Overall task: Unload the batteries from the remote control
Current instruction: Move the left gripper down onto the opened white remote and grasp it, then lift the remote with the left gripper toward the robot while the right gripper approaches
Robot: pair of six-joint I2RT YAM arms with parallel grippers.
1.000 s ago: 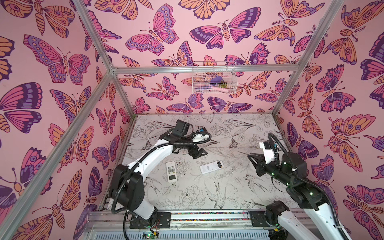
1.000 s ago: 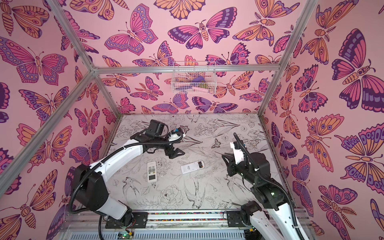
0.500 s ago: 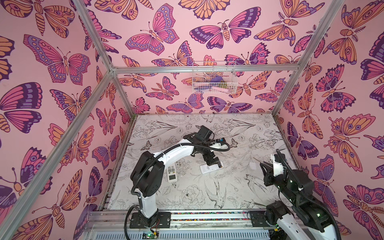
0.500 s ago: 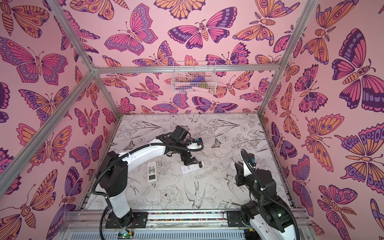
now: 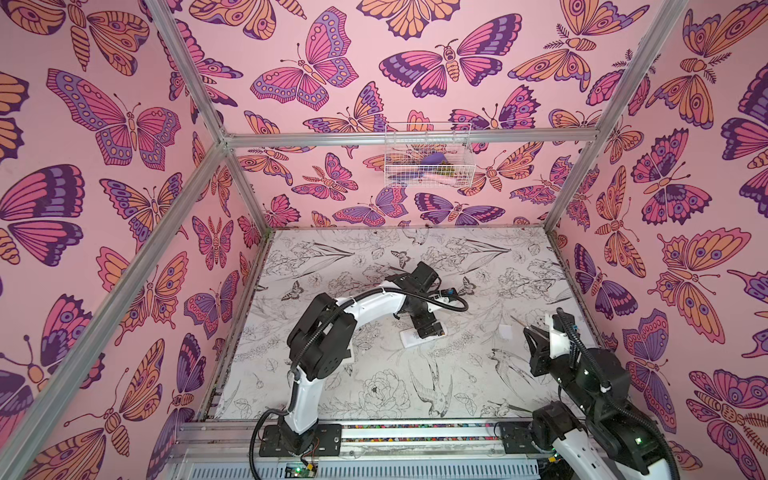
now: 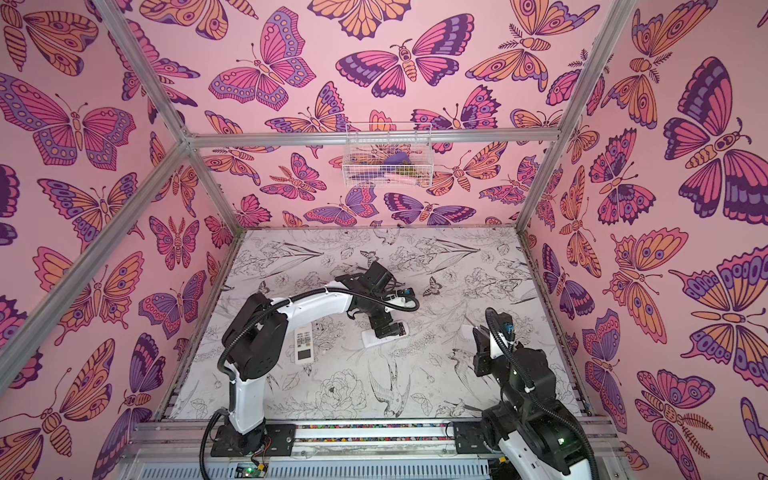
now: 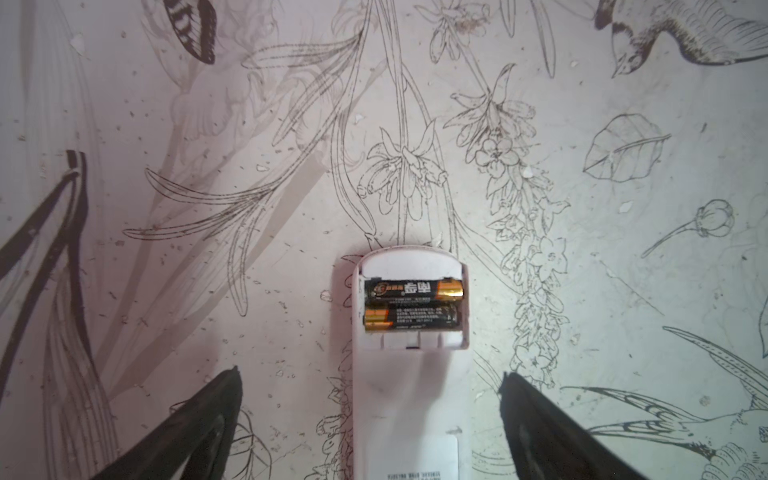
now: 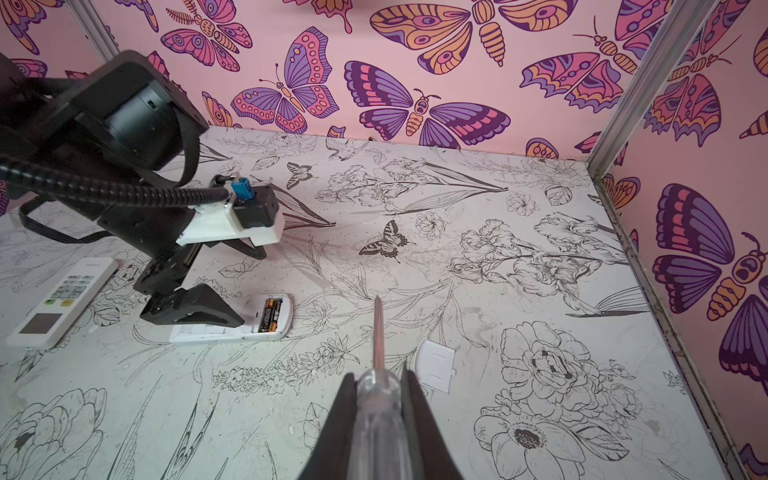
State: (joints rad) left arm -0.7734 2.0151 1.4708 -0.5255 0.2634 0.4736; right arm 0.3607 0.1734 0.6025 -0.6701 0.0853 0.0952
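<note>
— Where do the batteries (image 7: 413,305) sit?

— In the open bay at one end of the remote (image 7: 409,415), which lies flat on the bench (image 8: 498,332). There are two, side by side, with their long axes across the remote's width.

— And the left fingers (image 7: 187,436)?

— Spread wide, grasping nothing, one on each side of the remote's body. The batteries lie just ahead of the tips, parallel to the line from tip to tip.

— The right fingers (image 8: 334,436)?

— Clenched on the screwdriver (image 8: 377,328), well apart from the bay. The left arm is far nearer, but I judge its fingers would meet the battery ends, not the flanks.
</note>
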